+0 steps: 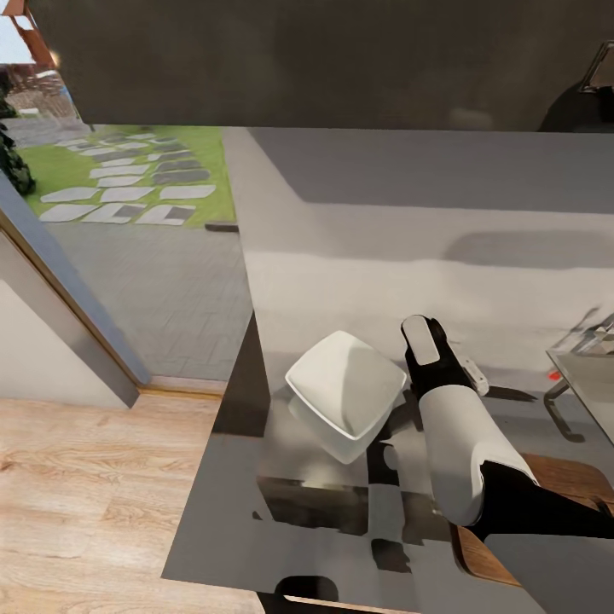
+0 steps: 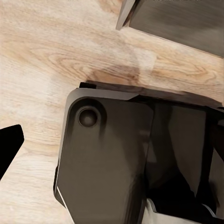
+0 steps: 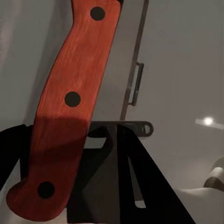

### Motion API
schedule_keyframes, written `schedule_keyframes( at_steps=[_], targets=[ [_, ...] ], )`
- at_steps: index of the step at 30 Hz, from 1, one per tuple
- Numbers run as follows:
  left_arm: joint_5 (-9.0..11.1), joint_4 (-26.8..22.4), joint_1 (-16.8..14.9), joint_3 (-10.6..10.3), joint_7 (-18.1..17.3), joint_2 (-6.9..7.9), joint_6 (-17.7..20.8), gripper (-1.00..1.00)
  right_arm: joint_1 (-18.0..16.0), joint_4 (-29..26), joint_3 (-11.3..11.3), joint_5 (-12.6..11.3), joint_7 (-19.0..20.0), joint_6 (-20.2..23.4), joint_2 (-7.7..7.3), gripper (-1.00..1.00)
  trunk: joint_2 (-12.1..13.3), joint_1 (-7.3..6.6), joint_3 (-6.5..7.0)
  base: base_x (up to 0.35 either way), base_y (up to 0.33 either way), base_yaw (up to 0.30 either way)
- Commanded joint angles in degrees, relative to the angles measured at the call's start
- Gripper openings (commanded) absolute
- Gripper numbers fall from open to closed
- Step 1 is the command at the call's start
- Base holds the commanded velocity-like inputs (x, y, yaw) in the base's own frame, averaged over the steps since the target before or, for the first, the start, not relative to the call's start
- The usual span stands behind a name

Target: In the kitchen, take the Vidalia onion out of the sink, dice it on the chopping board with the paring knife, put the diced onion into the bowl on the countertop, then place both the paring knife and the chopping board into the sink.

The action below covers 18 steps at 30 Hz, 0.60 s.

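Note:
The white squarish bowl (image 1: 345, 385) rests on the glossy grey countertop (image 1: 358, 281), mirrored in its surface. My right gripper (image 1: 425, 341) hovers just right of the bowl. In the right wrist view that gripper (image 3: 70, 163) is open around the paring knife's red handle with three dark rivets; the blade is out of frame. The brown chopping board (image 1: 570, 482) lies at the counter's near right, partly under my right arm. A corner of the sink (image 1: 593, 379) and its red-tipped lever (image 1: 554, 375) sit at the right edge. The Vidalia onion is out of view. One left fingertip (image 2: 9, 144) hangs over the floor.
Left of the counter is a wooden floor (image 1: 94, 495) and an open doorway to a paved yard with grass (image 1: 128, 179). A pale wall (image 1: 324, 60) backs the counter. My own dark base (image 2: 107, 158) shows in the left wrist view.

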Motion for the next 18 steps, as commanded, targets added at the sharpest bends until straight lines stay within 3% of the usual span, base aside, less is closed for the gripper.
schedule_keyframes(
  at_steps=[1,18],
  targets=[
    [0.60,-0.11,0.02,-0.11,-0.04,0.05,0.13,1.00,0.00,1.08,-0.30,-0.03,-0.31,0.99,0.05,-1.00,-0.05,0.03,-0.04,0.000,0.000,-0.004],
    [0.60,-0.11,0.02,-0.11,-0.06,0.05,0.13,1.00,0.01,0.36,-0.13,-0.12,-0.44,1.00,0.05,-1.00,-0.05,0.03,1.41,0.000,0.000,-0.063]
  ],
)
